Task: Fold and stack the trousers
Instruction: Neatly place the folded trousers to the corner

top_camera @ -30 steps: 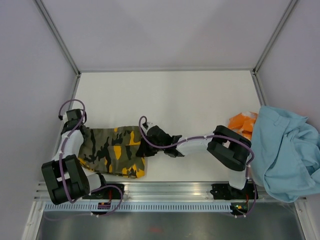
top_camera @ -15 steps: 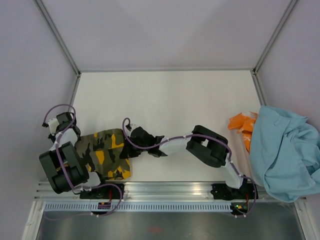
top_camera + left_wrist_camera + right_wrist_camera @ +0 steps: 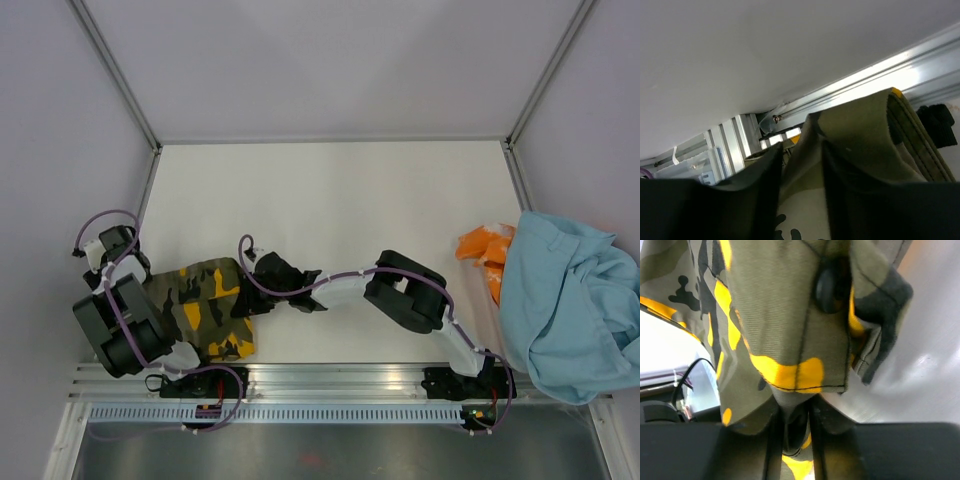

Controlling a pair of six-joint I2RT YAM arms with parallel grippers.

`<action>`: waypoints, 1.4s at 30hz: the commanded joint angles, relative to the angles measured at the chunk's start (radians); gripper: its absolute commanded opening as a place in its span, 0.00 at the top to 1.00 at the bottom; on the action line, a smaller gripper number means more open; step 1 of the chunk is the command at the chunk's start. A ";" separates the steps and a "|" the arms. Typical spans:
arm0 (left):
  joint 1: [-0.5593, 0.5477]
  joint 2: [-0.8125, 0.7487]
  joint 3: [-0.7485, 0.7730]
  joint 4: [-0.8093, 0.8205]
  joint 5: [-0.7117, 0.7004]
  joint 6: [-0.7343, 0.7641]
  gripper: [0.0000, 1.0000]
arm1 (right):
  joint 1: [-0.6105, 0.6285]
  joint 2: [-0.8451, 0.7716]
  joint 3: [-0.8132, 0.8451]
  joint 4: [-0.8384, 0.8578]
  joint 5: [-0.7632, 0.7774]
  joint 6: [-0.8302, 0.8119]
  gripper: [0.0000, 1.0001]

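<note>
I see the trousers lying in the near-left corner of the worktop. My left gripper is at their left edge and my right gripper at their right. Well apart, a bulky garment overhangs the right edge, with a smaller garment touching its left side.

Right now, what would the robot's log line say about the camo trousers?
trousers: folded bundle, near-left corner of table | left gripper: cloth between fingers | right gripper: cloth between fingers | grip tightness: unclear
</note>
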 commanded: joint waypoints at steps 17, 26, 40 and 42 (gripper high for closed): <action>-0.155 -0.434 0.191 -0.205 0.281 -0.141 0.36 | -0.057 -0.173 0.071 -0.227 -0.015 -0.209 0.26; -0.383 -0.506 0.273 -0.110 0.789 -0.135 0.31 | -0.258 -0.462 0.004 -0.395 0.091 -0.332 0.16; -0.909 -0.412 0.060 -0.131 0.629 -0.382 0.31 | -0.679 -0.999 -0.356 -0.559 0.632 -0.546 0.02; -0.909 -0.454 0.008 -0.104 0.572 -0.422 0.30 | -0.705 -1.026 -0.366 -0.582 0.641 -0.546 0.02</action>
